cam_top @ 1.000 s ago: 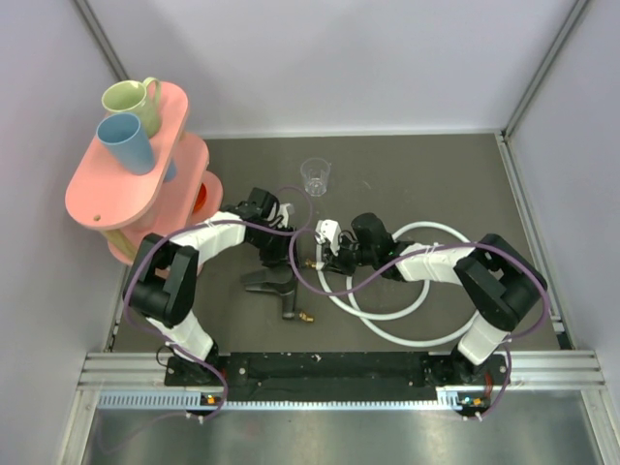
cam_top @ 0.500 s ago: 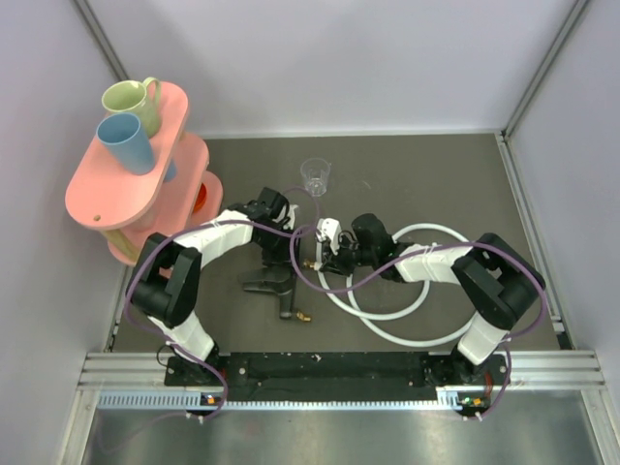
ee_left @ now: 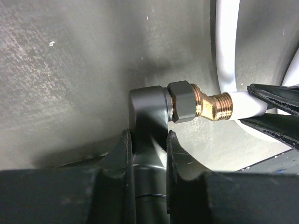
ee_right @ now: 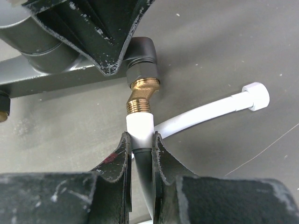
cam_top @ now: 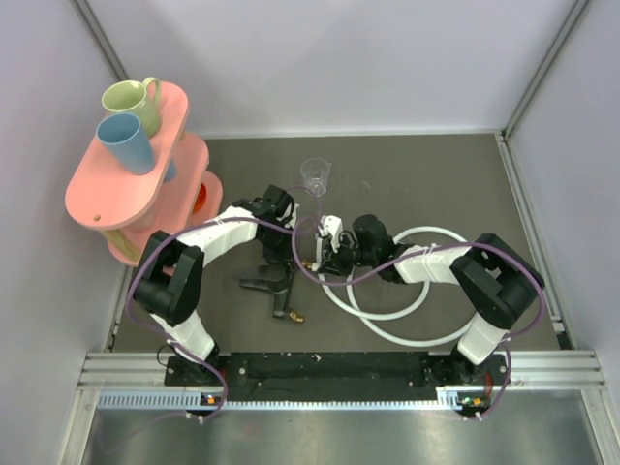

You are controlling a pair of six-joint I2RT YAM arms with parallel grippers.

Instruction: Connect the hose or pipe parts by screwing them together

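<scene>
On my top view the black T-shaped fitting (cam_top: 281,287) lies on the dark desk (cam_top: 436,174) near the middle, between the two arms and nearer me than the clear cup (cam_top: 316,176). The white hose (ee_right: 201,114) curls in loops on the desk to its right.

Through the left wrist camera, the left fingers (ee_left: 124,154) pinch the fitting's dark, smooth stem from both sides. Above them the body bends to a rounded corner. A dark ribbed collar (ee_left: 182,100) sits on that corner, and a brass elbow (ee_left: 212,105) with a threaded end comes out of the collar.

The right fingers (ee_right: 159,156) are pressed onto the hose's white end sleeve (ee_right: 140,128). The sleeve butts right against the brass thread, but I cannot tell whether any thread has engaged. The hose's other end, with a small white cap (ee_right: 256,95), lies free on the desk off to the side.
</scene>
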